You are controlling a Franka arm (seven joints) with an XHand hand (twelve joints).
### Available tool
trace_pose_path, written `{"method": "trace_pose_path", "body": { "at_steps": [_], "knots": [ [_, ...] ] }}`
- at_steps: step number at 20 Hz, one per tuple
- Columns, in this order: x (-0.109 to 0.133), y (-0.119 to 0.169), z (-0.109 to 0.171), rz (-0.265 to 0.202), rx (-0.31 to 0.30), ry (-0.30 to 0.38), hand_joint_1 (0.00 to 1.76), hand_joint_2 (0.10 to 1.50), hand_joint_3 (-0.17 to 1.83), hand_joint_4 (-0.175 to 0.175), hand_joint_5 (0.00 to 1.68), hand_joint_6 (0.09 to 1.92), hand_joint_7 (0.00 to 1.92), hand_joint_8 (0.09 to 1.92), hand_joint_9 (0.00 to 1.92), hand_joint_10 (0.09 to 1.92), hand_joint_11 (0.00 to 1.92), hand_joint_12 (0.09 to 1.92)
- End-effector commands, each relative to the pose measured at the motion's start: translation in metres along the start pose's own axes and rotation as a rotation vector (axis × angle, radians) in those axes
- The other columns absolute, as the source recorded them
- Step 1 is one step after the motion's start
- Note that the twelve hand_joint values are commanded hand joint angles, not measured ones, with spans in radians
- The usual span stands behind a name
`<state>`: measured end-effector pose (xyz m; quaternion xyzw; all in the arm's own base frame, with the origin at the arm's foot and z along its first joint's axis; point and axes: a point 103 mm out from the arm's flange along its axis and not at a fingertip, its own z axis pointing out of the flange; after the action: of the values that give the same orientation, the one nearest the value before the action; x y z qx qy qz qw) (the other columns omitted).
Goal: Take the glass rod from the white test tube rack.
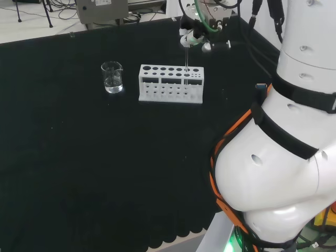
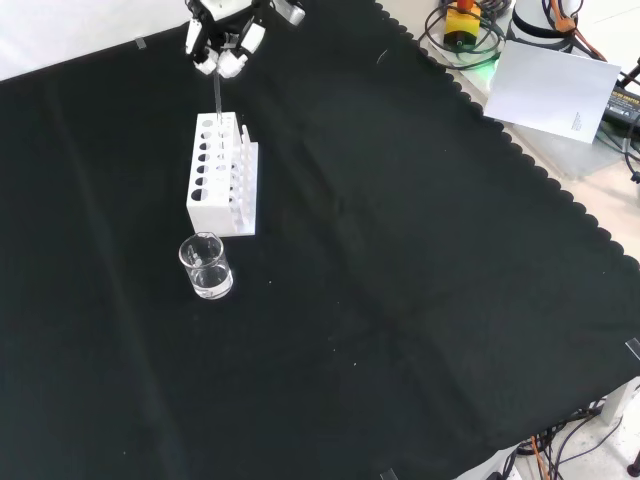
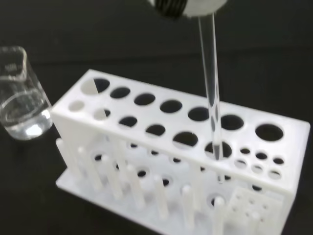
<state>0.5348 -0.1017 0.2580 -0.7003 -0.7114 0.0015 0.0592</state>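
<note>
The glass rod [image 3: 211, 93] stood nearly upright with its lower end passing through a hole in the top plate of the white test tube rack [image 3: 161, 147], in the row of holes nearer the wrist camera and close to the end of the rack that carries the cluster of small holes; its tip showed below the plate, between the plate and the base. The top of the rod ran up into the hand [image 1: 191, 35], whose fingertips were curled in and pinched together around it well above the rack, so the hand had hold of the rod while the rod was still in its hole. In the head view the rod [image 1: 186, 60] rose from the right end of the rack [image 1: 170, 84], and the hand hung directly over that end. In the front view the hand [image 2: 225, 45] came in from the top and the rod [image 2: 217, 95] dropped to the far end of the rack [image 2: 222, 175]. A small clear beaker [image 1: 112, 77] holding a little clear liquid stood just beside the opposite end of the rack, apart from it, to the left in the head view and nearer the camera in the front view [image 2: 206, 266]. Everything rested on the black cloth [image 2: 400, 280].
</note>
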Motion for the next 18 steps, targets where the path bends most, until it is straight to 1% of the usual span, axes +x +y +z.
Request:
{"method": "trace_pose_path", "body": {
  "at_steps": [1, 3, 6, 9, 12, 18],
  "knots": [
    [0.011, -0.008, -0.035, 0.052, -0.112, 0.044, 1.22, 0.72, 0.72, -0.175, 1.05, 1.05, 1.29, 1.14, 1.72, 0.82, 1.69, 0.76],
    [0.016, -0.012, -0.048, 0.055, -0.101, 0.035, 1.27, 0.76, 0.65, -0.175, 1.04, 0.88, 1.17, 1.17, 1.70, 0.79, 1.66, 0.70],
    [0.022, -0.020, -0.067, 0.060, -0.077, 0.031, 1.29, 0.78, 0.58, -0.175, 1.06, 0.73, 1.15, 1.14, 1.69, 0.75, 1.65, 0.66],
    [0.025, -0.027, -0.082, 0.067, -0.039, 0.023, 1.30, 0.76, 0.58, -0.175, 1.09, 0.67, 1.18, 1.09, 1.71, 0.68, 1.65, 0.63],
    [0.025, -0.033, -0.091, 0.077, -0.002, 0.007, 1.30, 0.76, 0.58, -0.175, 1.11, 0.64, 1.19, 1.07, 1.72, 0.65, 1.66, 0.62],
    [0.024, -0.046, -0.101, 0.077, -0.007, -0.005, 1.31, 0.77, 0.53, -0.175, 1.17, 0.52, 1.21, 1.03, 1.75, 0.55, 1.67, 0.58]
  ]
}}
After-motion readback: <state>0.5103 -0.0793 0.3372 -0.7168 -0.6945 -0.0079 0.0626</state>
